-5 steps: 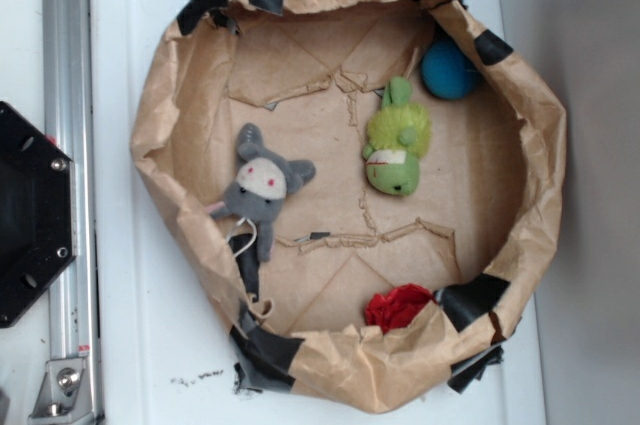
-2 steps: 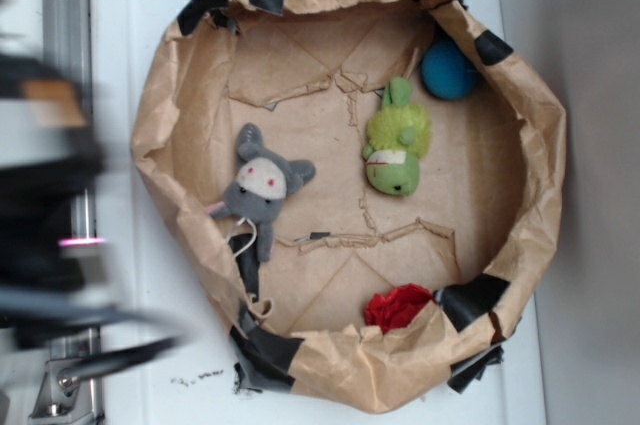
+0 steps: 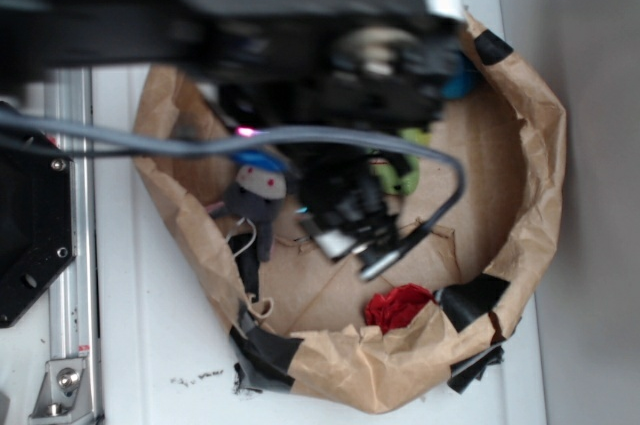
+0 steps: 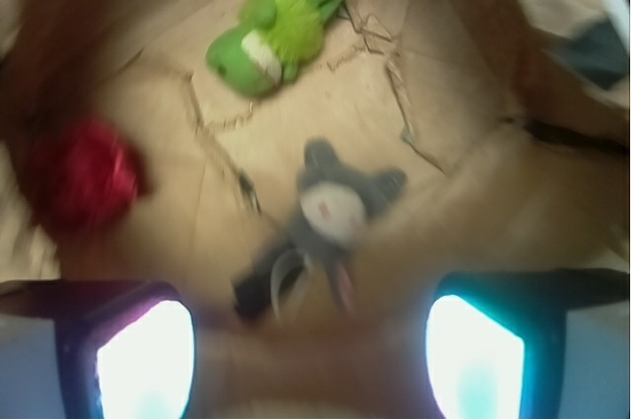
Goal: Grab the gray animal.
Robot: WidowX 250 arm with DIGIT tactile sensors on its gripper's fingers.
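— Above the paper bowl's floor, where's the claw [image 4: 311,340]?

— Hanging over the middle of it, motion-blurred. In the wrist view its two fingers [image 4: 143,355] stand wide apart at the bottom corners, and nothing is between them. It holds nothing.

— And the gray animal [image 4: 330,212]?

— Lying on the brown paper, face up, ahead of the claw and roughly centred between the fingers, not touched. In the exterior view it [image 3: 255,195] sits by the bowl's left wall, half hidden under the arm [image 3: 340,75], its white string [image 3: 245,245] trailing toward the rim.

— Why open so wide?

— My guess: to straddle the plush body before closing.

— The arm's pose?

— It reaches in from the upper left across the bowl, wrist pitched down, a gray cable [image 3: 300,140] looped across it.

— What else is in there?

— A lime-green plush animal [image 4: 276,30] well apart beyond the gray one, a red crumpled thing [image 4: 74,177] off to the side, all inside the taped paper bowl [image 3: 530,175] on the white counter [image 3: 130,345].
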